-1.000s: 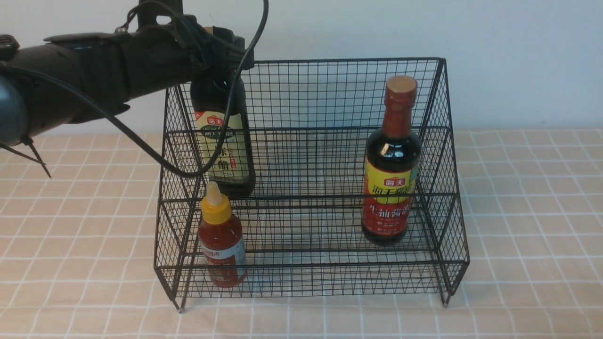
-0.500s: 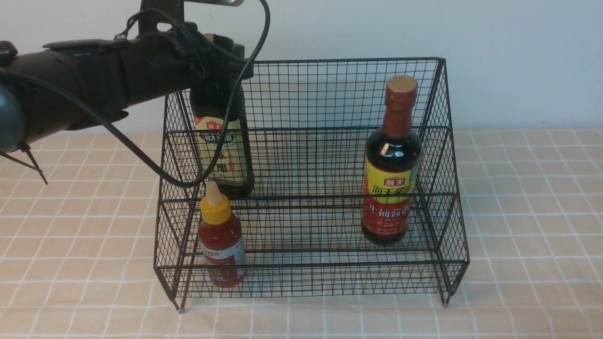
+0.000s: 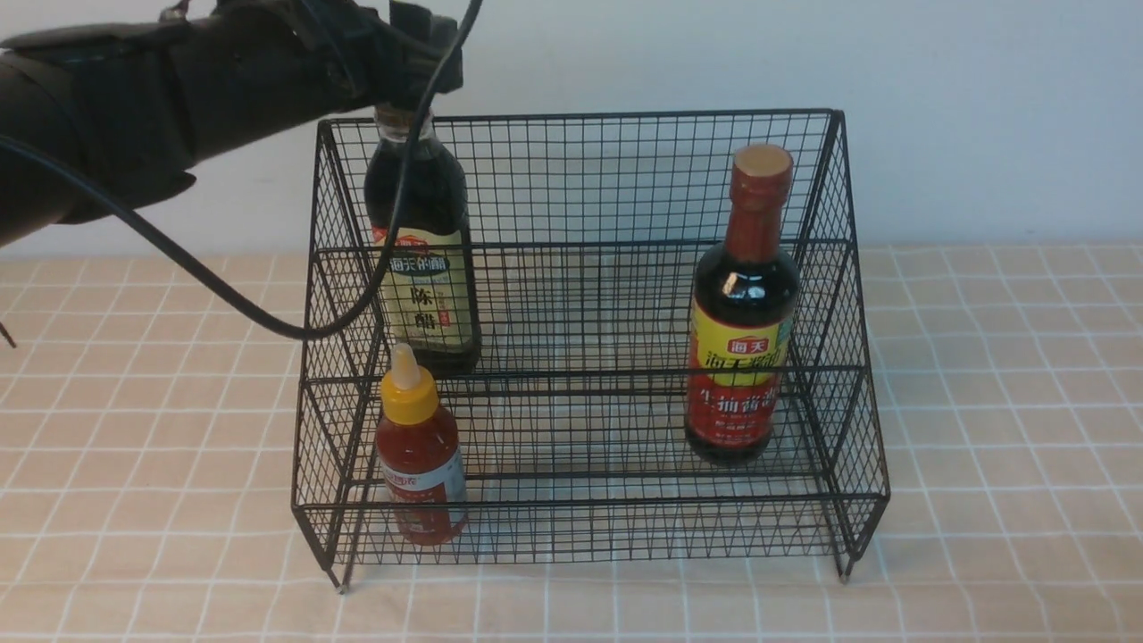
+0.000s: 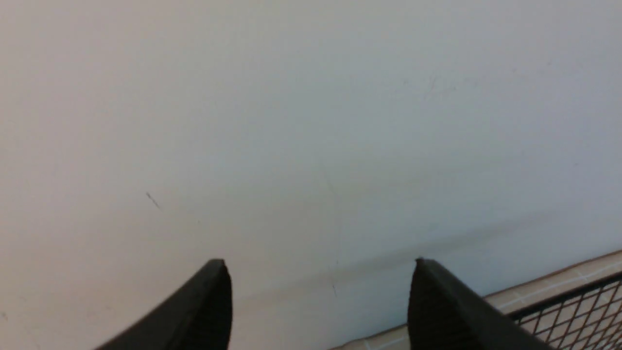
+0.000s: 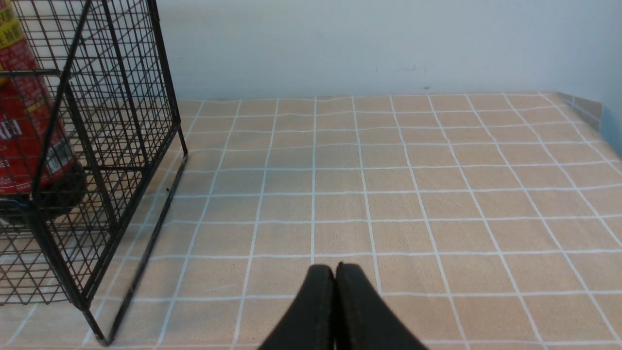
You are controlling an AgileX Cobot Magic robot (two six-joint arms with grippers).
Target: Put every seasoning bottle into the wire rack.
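Note:
The black wire rack (image 3: 625, 116) stands mid-table. The tall dark vinegar bottle (image 3: 420, 259) stands upright on its back left tier. The soy bottle (image 3: 743, 313) with red neck stands on the right side. The small red sauce bottle (image 3: 418, 455) with yellow cap stands at the front left. My left gripper (image 3: 420, 54) is above the vinegar bottle's cap, raised clear of it. In the left wrist view its fingers (image 4: 318, 265) are wide apart and empty, facing the wall. My right gripper (image 5: 335, 267) is shut and empty above the table, right of the rack (image 5: 121, 121).
A beige checked cloth (image 3: 1000, 402) covers the table, with a pale wall behind. The left arm's black cable (image 3: 268, 317) hangs in front of the rack's left side. The table's right edge (image 5: 590, 114) shows in the right wrist view.
My left gripper has let go of the vinegar bottle's neck and risen above it. The bottle now stands free in the rack. The other bottles have not moved.

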